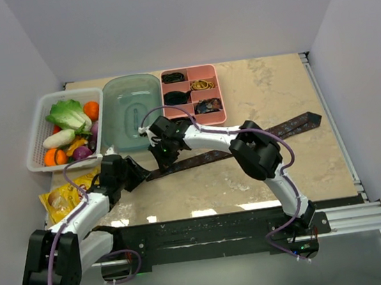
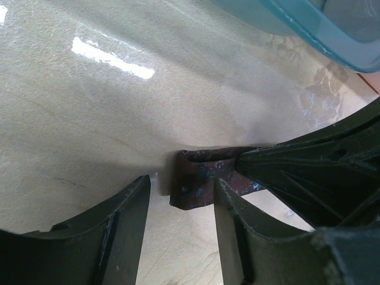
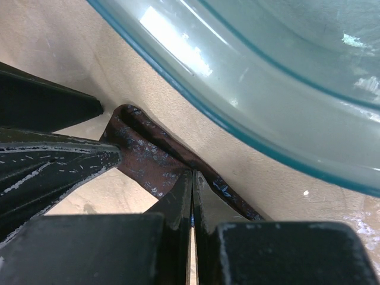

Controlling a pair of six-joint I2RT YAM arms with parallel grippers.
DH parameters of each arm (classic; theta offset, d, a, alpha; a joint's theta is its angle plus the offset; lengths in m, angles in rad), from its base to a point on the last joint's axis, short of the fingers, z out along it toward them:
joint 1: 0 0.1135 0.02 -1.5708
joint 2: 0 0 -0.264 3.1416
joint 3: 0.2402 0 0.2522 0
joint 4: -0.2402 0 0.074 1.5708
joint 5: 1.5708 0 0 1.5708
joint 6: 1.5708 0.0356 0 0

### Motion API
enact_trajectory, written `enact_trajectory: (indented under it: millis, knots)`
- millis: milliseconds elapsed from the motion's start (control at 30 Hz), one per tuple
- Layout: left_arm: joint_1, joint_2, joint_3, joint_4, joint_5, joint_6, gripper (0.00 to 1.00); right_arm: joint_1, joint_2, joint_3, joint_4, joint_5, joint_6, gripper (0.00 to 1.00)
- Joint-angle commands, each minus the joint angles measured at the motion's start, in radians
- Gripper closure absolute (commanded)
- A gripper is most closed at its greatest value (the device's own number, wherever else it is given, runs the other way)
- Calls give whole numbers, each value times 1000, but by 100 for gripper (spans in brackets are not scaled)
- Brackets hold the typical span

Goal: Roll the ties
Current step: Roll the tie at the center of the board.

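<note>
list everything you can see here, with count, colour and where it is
tie: one, brown-maroon speckled, diagonal across the table, near end folded
tub: one, translucent teal, far side
basket: one, white, far left
vegetables: several, mixed colours, in the basket
tray: one, pink, right of the tub
rolled items: about four, mostly black, in tray compartments
packet: one, yellow, near left
table: one, beige marble
left gripper: open, at the tie's folded end
right gripper: shut on the tie
</note>
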Motion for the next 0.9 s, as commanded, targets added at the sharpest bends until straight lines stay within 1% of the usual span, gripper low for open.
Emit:
enact_trajectory:
  millis: [0, 33, 67, 133, 233, 367, 433, 500, 633, 700, 800, 833, 867]
  knots:
    - [16, 7, 27, 25, 4, 35, 50, 7, 21, -37, -18, 63, -21, 100]
    - [17, 10, 19, 26, 11, 35, 52, 8, 17, -40, -17, 60, -19, 100]
    - [20, 14, 16, 74, 28, 34, 53, 8, 15, -43, -13, 60, -19, 100]
    - [22, 15, -1, 88, 33, 26, 56, 7, 12, -48, -12, 58, -19, 100]
    - [29, 15, -21, 124, 48, 21, 59, 7, 9, -46, -10, 49, -21, 100]
    - [39, 27, -47, 215, 102, 17, 60, 8, 3, -46, -3, 29, -19, 100]
    - [39, 44, -53, 235, 117, 14, 60, 7, 3, -42, -6, 29, -18, 100]
    - [40, 53, -51, 238, 126, 14, 60, 8, 6, -36, -10, 28, -18, 100]
    - [40, 60, -39, 198, 99, 31, 59, 7, 7, -31, -9, 24, -13, 100]
    - [40, 64, -41, 203, 100, 34, 61, 7, 7, -34, -7, 21, -13, 100]
    - [40, 75, -44, 207, 100, 32, 66, 8, 11, -33, -9, 20, -12, 100]
    - [40, 75, -47, 210, 96, 32, 71, 7, 11, -31, -10, 20, -10, 100]
    - [40, 73, -50, 214, 94, 34, 73, 7, 9, -31, -9, 18, -12, 100]
